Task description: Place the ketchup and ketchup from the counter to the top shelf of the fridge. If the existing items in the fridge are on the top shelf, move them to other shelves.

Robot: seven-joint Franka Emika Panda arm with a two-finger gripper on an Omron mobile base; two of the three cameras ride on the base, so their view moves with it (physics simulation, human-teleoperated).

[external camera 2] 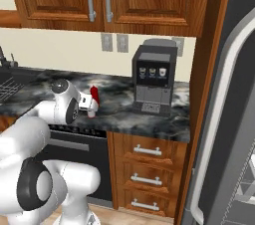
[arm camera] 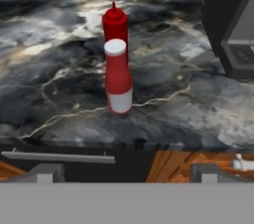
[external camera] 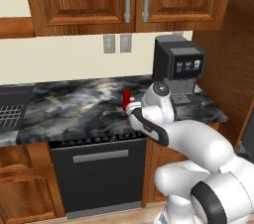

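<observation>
- Gripper (arm camera: 121, 173): fingers spread, holding nothing, at bottom of hand view.
- Shorter ketchup bottle (arm camera: 118, 77) stands frame centre on counter (arm camera: 59, 94), taller bottle (arm camera: 115, 25) just behind.
- Risk: an off-centre approach could topple either bottle.

Red ketchup bottle (external camera 2: 94, 95) upright on the dark counter (external camera 2: 119, 107), left of coffee machine (external camera 2: 155, 77).

White arm (external camera: 198, 143) folded at elbow, forearm reaching forward, wrist tilted downward, gripper (arm camera: 124, 171) fingers spread wide apart, nothing held
</observation>
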